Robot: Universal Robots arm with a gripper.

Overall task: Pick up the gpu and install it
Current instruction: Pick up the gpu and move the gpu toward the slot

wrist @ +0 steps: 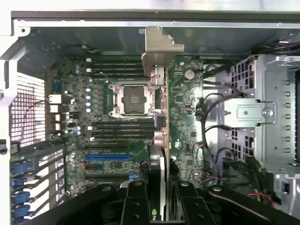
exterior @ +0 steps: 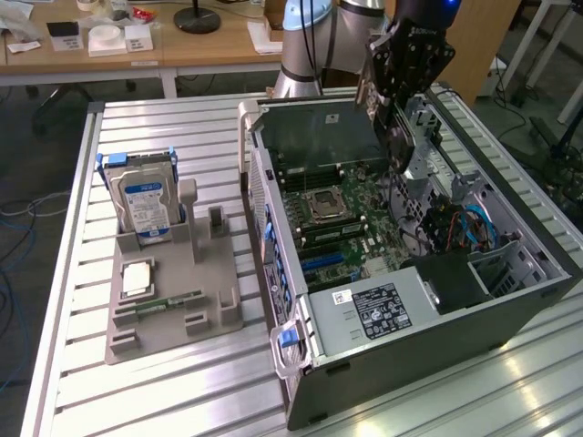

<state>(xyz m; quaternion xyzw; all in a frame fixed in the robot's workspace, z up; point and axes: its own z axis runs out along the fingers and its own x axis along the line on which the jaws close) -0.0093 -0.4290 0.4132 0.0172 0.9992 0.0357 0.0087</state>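
My gripper (exterior: 397,107) hangs over the open computer case (exterior: 428,350), shut on the gpu (exterior: 399,144). The card hangs below the fingers, above the motherboard near the drive cage. In the wrist view the gpu (wrist: 162,117) shows edge-on between the two black fingers (wrist: 136,204), its metal end bracket (wrist: 158,47) pointing toward the case's far wall. It floats above the board beside the CPU socket (wrist: 132,98). The blue expansion slots (wrist: 107,157) lie off to one side of it.
A grey parts fixture (exterior: 205,314) stands at the exterior view's left, holding a silver hard drive with a blue label (exterior: 144,205), a CPU (exterior: 137,278) and a green RAM stick (exterior: 168,305). A metal drive cage (wrist: 262,117) and cables crowd the case's other side.
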